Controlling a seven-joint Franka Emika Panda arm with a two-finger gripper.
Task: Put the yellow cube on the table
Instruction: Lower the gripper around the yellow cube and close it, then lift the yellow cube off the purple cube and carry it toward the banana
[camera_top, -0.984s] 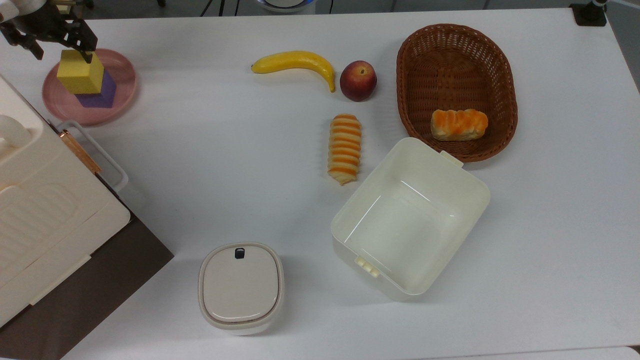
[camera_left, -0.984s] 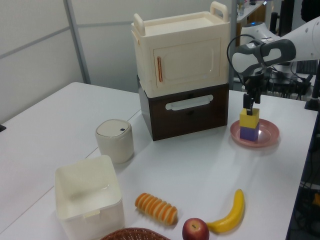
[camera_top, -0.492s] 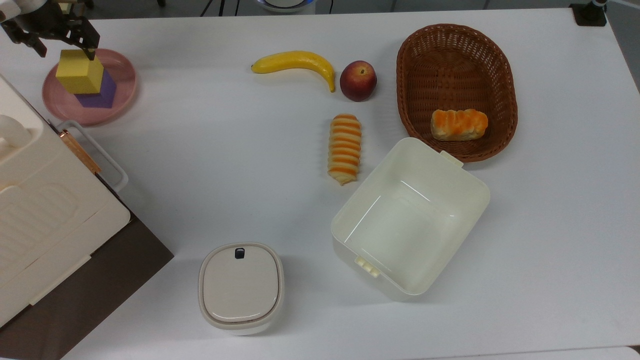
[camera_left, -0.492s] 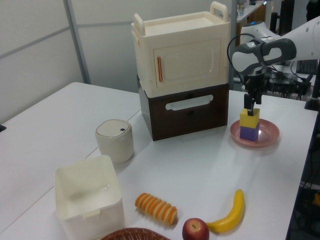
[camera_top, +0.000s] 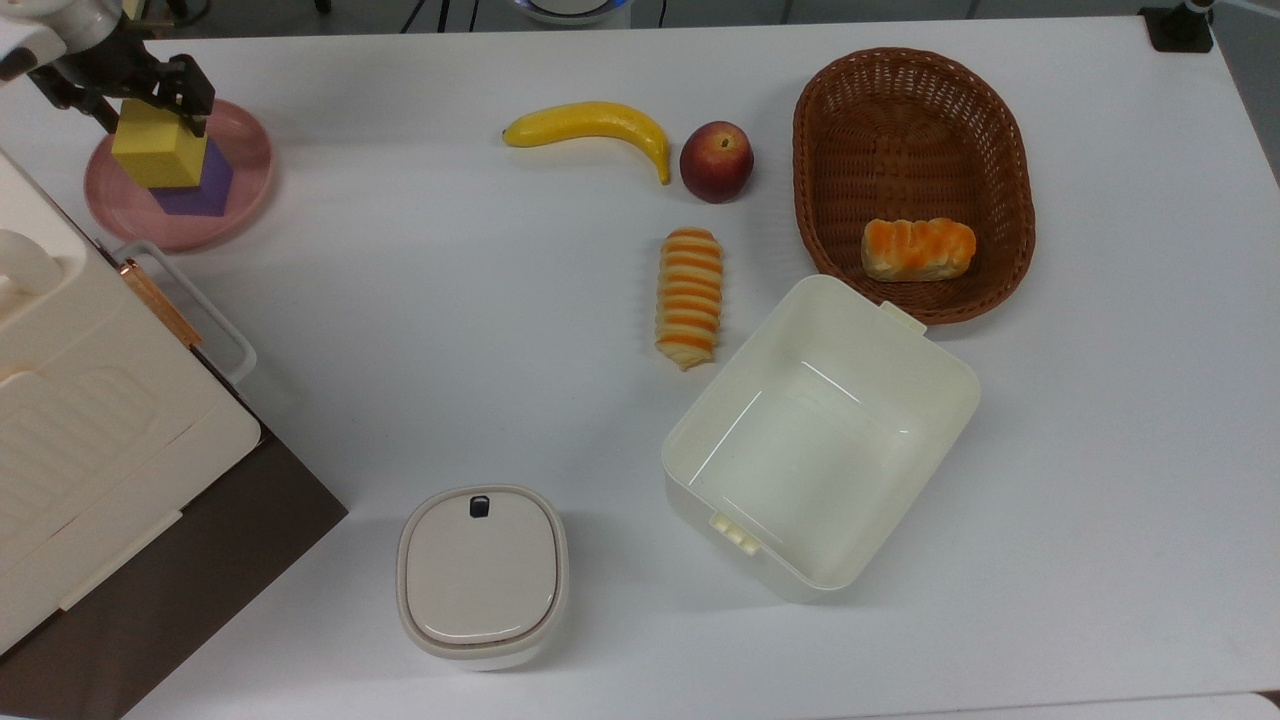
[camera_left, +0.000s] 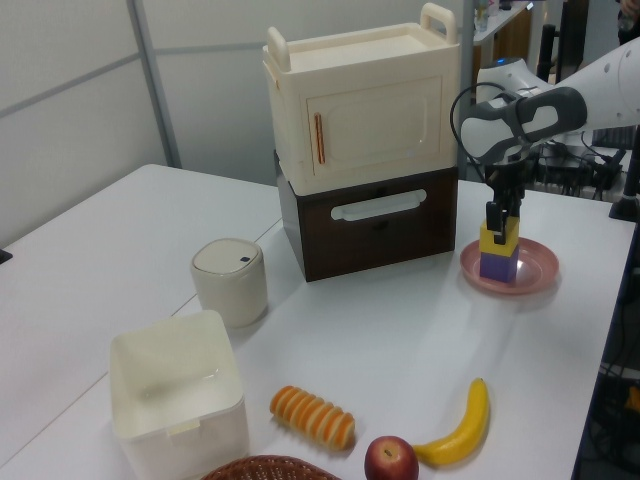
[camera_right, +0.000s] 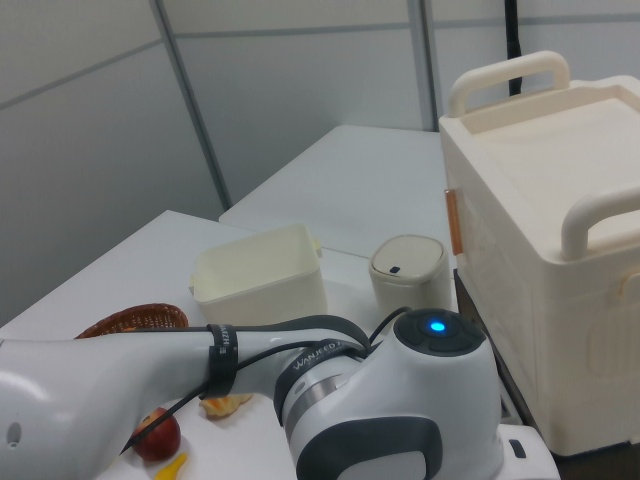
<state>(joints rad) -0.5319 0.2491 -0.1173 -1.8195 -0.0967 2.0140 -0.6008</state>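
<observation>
In the top view we find the end effector (camera_top: 128, 97) at the far left, its two dark fingers (camera_top: 196, 97) spread to either side of the yellow cube (camera_top: 157, 150) and reaching down over its upper part; whether the pads press the faces we cannot tell. The yellow cube sits on the purple cube (camera_top: 200, 185), and both stand on the pink plate (camera_top: 240, 190). The white tabletop (camera_top: 450, 330) also carries a banana (camera_top: 590, 124), an apple (camera_top: 716, 161), a striped bread roll (camera_top: 688, 296), a wicker basket (camera_top: 1000, 130) holding another bread (camera_top: 918, 248), an open cream box (camera_top: 940, 440) and a lidded cream container (camera_top: 481, 574). At the top view's left stands a cream cabinet (camera_top: 90, 440) on a dark brown base (camera_top: 200, 570).

In the left view we see the end effector (camera_left: 497, 216) pointing straight down at the top of the yellow cube (camera_left: 499, 239), which stands stacked on the purple cube (camera_left: 497, 265) in the pink plate (camera_left: 540, 268), to the right of the cream cabinet (camera_left: 360, 110). Grey wall panels (camera_left: 70, 110) run behind the tabletop (camera_left: 90, 260).

In the right view the white arm (camera_right: 380, 410) crosses the near foreground, with the cream box (camera_right: 262, 277), the lidded container (camera_right: 408, 270) and the cabinet (camera_right: 560, 250) beyond it.
</observation>
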